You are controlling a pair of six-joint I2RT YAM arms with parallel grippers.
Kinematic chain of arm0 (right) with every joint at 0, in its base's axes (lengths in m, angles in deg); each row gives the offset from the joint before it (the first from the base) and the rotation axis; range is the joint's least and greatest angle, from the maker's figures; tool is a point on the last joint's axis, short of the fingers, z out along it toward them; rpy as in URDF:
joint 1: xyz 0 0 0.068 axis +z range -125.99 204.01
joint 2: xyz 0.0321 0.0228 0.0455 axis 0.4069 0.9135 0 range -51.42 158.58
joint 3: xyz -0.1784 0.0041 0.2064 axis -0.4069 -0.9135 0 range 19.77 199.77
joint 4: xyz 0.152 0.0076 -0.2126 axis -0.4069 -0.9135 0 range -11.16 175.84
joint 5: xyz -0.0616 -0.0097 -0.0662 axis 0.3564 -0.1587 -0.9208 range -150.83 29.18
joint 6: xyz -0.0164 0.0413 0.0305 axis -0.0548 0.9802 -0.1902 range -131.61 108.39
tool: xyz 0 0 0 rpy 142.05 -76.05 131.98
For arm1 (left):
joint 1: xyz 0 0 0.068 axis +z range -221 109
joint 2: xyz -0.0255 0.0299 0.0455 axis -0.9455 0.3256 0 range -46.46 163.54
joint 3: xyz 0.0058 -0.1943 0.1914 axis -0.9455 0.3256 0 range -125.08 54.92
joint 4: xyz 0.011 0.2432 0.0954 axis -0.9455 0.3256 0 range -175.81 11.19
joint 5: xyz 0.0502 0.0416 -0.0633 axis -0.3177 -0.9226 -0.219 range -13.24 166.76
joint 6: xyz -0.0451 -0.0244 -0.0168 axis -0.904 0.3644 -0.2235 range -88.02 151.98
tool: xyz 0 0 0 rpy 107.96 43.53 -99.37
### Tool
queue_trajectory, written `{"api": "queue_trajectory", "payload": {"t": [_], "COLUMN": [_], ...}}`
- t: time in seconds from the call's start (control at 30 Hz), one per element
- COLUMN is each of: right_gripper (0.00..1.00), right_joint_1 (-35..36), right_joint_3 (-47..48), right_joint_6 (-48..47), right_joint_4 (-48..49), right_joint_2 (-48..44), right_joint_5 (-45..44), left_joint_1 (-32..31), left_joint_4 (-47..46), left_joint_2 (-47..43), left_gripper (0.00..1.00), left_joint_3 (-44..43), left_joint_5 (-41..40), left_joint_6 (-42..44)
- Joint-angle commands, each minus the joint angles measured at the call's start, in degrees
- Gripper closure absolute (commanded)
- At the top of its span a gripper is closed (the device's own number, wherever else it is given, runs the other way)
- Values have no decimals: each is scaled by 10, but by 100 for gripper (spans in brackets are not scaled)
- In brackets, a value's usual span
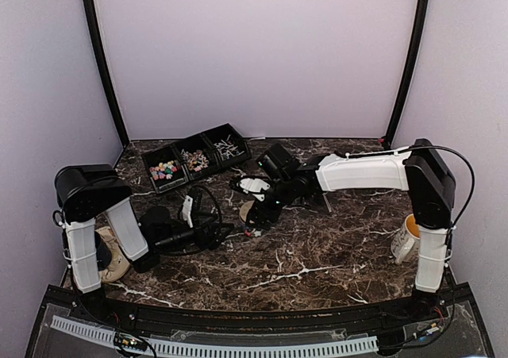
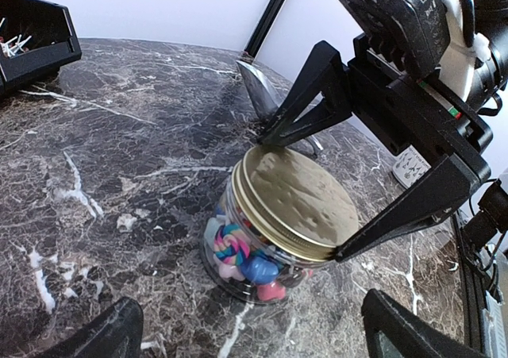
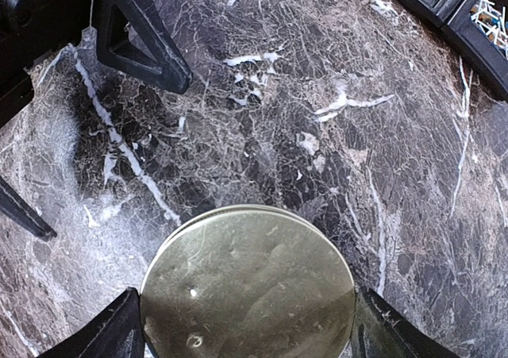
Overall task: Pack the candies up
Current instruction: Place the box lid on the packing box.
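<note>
Top external view: the marble worktop [image 1: 317, 271] is carrying everything. The right arm [image 1: 361, 171] is reaching in from the right edge toward the middle, and the left arm [image 1: 87, 215] is bending low along the left edge.

A row of three black bins [image 1: 148, 166] is sitting at the far left corner. They are holding loose candies [image 1: 164, 169]: pastel pieces in the left bin, pinkish-white ones in the middle bin, thin whitish sticks in the right bin.

A white mug [image 1: 405, 239] is standing at the right edge. The left wrist view is showing dark print on it, too small to read.

A clear glass jar [image 2: 246, 255] is standing upright near the middle of the worktop. It is holding more sweets, among them a pink-and-blue swirl and blue and pink pieces. Its gold metal lid [image 2: 286, 175] is sitting on top, and no lettering is legible on it.

The right gripper [image 2: 303, 195] is coming down from above, its fingers pressing on opposite sides of the lid's rim and gripping it. The left gripper [image 2: 254, 326] is pointing at the jar from just beside it, fingers spread wide and holding nothing.
</note>
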Motion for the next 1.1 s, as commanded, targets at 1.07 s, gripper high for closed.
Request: {"api": "queue_trajectory", "payload": {"t": [1.07], "right_gripper": [19], "right_joint_1": [25], "right_joint_3": [-121], "right_joint_6": [148], "right_joint_4": [17], "right_joint_2": [-83], "right_joint_5": [-73], "left_joint_1": [-1], "left_joint_4": [-12], "left_joint_2": [68], "left_gripper": [1], "left_joint_3": [-80], "left_joint_5": [83], "left_joint_6": [22]}}
